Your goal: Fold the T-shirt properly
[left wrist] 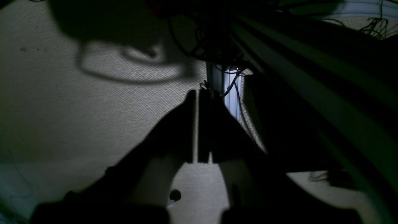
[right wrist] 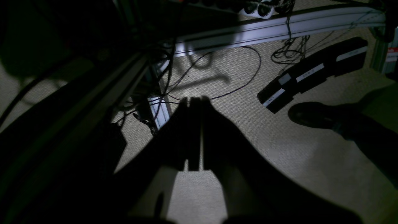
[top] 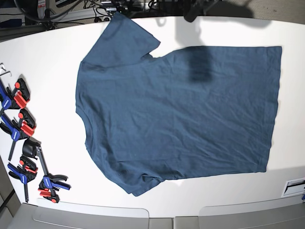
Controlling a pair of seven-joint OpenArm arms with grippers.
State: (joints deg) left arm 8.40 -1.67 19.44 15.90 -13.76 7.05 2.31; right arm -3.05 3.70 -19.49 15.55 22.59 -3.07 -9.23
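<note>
The dark teal-blue T-shirt lies spread flat on the white table in the base view, neck to the left, hem to the right, one sleeve at the top and one at the bottom. Neither arm shows in that view. In the left wrist view my left gripper hangs over carpeted floor, fingers pressed together, nothing between them. My right gripper is likewise shut and empty above the carpet. The T-shirt is out of both wrist views.
Several red-blue-black clamps lie along the table's left edge. Under the table stand aluminium frame rails, loose cables and a black power strip. A dark shoe rests on the carpet at the right.
</note>
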